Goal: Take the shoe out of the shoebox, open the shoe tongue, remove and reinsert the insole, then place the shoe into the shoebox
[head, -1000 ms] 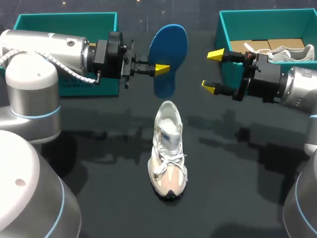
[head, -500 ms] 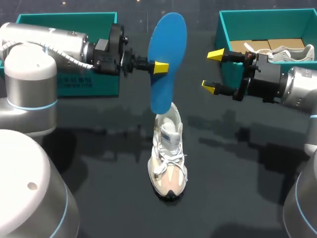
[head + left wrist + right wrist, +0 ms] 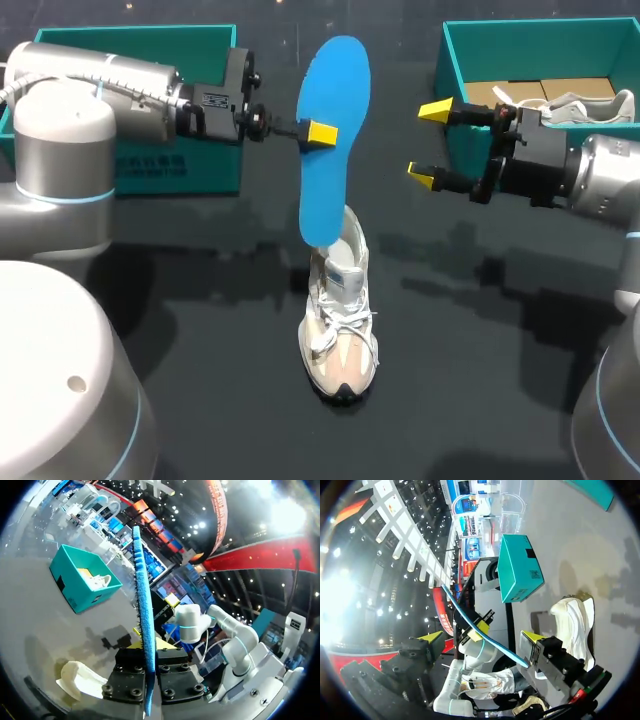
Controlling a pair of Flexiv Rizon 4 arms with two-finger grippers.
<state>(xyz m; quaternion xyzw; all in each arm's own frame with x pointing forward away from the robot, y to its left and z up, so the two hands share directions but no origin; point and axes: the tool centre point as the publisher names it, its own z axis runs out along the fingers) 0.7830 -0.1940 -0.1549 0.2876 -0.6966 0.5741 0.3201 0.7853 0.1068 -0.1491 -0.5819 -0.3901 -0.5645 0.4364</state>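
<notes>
Left gripper (image 3: 320, 133): closed on the long edge of the insole (image 3: 335, 90), about mid-length. In the left wrist view the blue sheet stands edge-on between the two fingers.

Right gripper (image 3: 428, 144): open and empty, to the right of the insole and well apart from it, just in front of the right box.

Table (image 3: 200, 300): dark top.

Left box (image 3: 140, 40): teal, far left, behind the left arm.

Right box (image 3: 560, 45): teal, far right. A second pale shoe (image 3: 580, 103) lies inside.

Shoe (image 3: 340, 320): white and beige, mid-table, out of the box, toe toward the near edge, opening at the far end.

Insole: upright, broader end up as far as I can tell. Its lower end is right over the shoe opening. Whether they touch, I cannot tell.

Step, judged: putting the insole back.

Notes for doing it well:
- Line the lower end up with the middle of the opening before lowering.
- Lean the sheet toward the toe so it slides along the shoe floor rather than butting the heel wall.
- The foam looks thin and will likely buckle if pushed from mid-length, so feed it slowly.
- The shoe is unheld and may skid or tip. The free right gripper could steady it or hold the tongue back.
</notes>
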